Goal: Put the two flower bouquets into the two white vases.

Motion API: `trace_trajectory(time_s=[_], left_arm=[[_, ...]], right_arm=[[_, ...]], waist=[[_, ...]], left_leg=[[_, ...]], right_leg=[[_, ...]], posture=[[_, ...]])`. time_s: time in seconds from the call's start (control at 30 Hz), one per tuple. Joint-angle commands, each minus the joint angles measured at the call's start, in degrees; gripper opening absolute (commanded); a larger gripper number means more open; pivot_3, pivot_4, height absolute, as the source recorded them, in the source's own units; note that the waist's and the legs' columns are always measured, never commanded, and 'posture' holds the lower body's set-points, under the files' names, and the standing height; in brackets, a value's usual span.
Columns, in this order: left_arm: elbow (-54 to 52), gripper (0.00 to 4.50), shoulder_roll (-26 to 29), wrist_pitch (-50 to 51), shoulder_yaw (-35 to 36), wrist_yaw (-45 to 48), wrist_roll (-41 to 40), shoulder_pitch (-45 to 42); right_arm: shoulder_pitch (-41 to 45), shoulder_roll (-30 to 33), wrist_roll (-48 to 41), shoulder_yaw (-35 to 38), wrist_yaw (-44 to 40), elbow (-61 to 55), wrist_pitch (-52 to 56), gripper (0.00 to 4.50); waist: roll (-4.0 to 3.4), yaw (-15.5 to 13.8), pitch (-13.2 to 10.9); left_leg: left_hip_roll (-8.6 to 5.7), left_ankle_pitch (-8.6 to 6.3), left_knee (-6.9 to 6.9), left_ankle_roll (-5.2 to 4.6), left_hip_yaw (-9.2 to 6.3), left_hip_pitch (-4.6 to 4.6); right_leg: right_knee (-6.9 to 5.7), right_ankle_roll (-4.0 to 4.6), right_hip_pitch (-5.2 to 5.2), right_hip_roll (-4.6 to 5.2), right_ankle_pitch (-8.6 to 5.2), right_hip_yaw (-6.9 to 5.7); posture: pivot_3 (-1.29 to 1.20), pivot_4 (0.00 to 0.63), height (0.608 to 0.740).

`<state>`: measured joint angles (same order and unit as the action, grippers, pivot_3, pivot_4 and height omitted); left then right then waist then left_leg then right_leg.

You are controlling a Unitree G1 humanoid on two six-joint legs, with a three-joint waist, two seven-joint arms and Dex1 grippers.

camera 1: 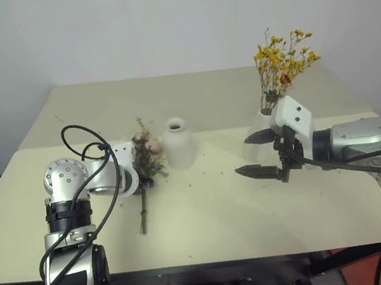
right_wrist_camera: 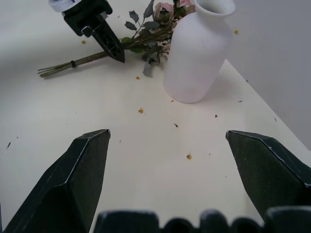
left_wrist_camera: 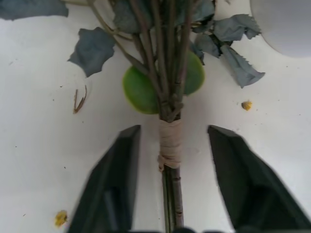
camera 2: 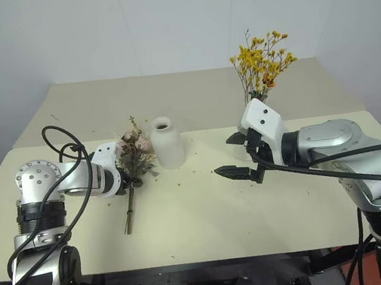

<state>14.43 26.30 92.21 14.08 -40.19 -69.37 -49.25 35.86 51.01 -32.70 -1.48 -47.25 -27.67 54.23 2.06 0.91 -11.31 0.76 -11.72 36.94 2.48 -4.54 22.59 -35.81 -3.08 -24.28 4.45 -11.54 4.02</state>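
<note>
Rose bouquet (camera 1: 145,169) flat, blooms away

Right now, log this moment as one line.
left gripper: fingers open astride rose bouquet stem, lying on table | right gripper: open, empty | yellow bouquet: in vase | squat vase: empty

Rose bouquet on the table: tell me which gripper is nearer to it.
Left. The left gripper straddles the rose bouquet at its bound stem, fingers on either side. The right gripper hovers open across the table, beyond the squat vase.
</note>
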Motion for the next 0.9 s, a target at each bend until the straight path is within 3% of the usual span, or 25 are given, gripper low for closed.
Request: trace_trajectory(time_s=[0.03, 0.13, 0.33, 0.5, 0.6, 0.77, 0.9], left_arm=[[-1.5, 1.06, -0.6, 0.3, 1.4, 2.4, 3.3, -2.3], [-2.5, 0.11, -2.2, -0.4, 3.4, 4.3, 6.7, -2.8], [-8.2, 0.09, -1.5, -5.9, 3.1, 7.5, 16.9, -4.8], [-11.9, 0.09, 2.3, -17.7, 0.3, 15.2, 26.7, -4.3], [-11.1, 0.09, 3.0, -24.6, 2.7, 18.3, 30.2, -5.3], [-11.2, 0.09, 5.5, -44.7, 5.1, 32.9, 34.6, -4.1], [-4.6, 0.09, 6.3, -57.3, 7.9, 45.1, 34.2, -8.0]], right_arm=[[-0.5, 0.5, 0.0, 2.0, 0.9, -1.2, 0.2, 4.5], [-1.1, 0.3, 0.1, 2.0, 1.3, -1.2, -0.1, 4.5], [-1.8, 0.4, 0.1, 2.2, 1.6, -1.1, -0.7, 4.5], [-1.6, 0.7, -0.3, 3.3, 1.6, -1.0, -0.9, 4.5], [-1.7, 1.0, -0.3, 4.2, 1.8, -1.0, -0.8, 4.5], [-2.3, 0.8, 0.1, 5.5, 3.0, -1.3, -0.5, 4.5], [-3.3, -0.5, 1.7, 6.2, 6.1, -1.9, -2.0, 4.5]], waist=[[0.0, 0.0, 0.0], [0.0, 0.0, 0.0], [0.01, 0.2, 0.0], [0.01, 0.2, 0.0], [0.01, 0.1, 0.0], [0.01, 0.1, 0.0], [0.01, 0.1, 0.0]], left_leg=[[0.0, 0.0, 0.0, 0.0, 0.0, 0.01], [0.0, 0.0, 0.0, 0.0, 0.0, 0.02], [0.0, 0.0, 0.0, 0.01, 0.0, 0.07], [0.0, 0.01, 0.0, 0.02, 0.0, 0.07], [0.0, 0.01, 0.0, 0.02, 0.0, 0.08], [0.01, 0.01, 0.0, 0.02, 0.0, 0.16], [0.02, 0.01, 0.0, 0.02, 0.01, 0.19]], right_leg=[[0.0, 0.0, -0.01, 0.0, 0.0, 0.0], [0.0, -0.01, -0.01, 0.0, 0.0, 0.0], [0.01, -0.01, -0.05, 0.0, 0.0, -0.01], [0.02, -0.01, -0.05, 0.0, 0.01, 0.0], [0.05, -0.02, -0.05, 0.0, 0.0, -0.01], [0.12, -0.02, -0.08, 0.0, 0.02, -0.03], [0.13, -0.02, -0.09, 0.0, 0.02, -0.03]], posture=[[0.0, 0.15, 0.74], [0.0, 0.15, 0.74], [0.0, 0.15, 0.74], [0.0, 0.15, 0.74], [0.0, 0.15, 0.74], [0.0, 0.15, 0.74], [0.0, 0.15, 0.74]])
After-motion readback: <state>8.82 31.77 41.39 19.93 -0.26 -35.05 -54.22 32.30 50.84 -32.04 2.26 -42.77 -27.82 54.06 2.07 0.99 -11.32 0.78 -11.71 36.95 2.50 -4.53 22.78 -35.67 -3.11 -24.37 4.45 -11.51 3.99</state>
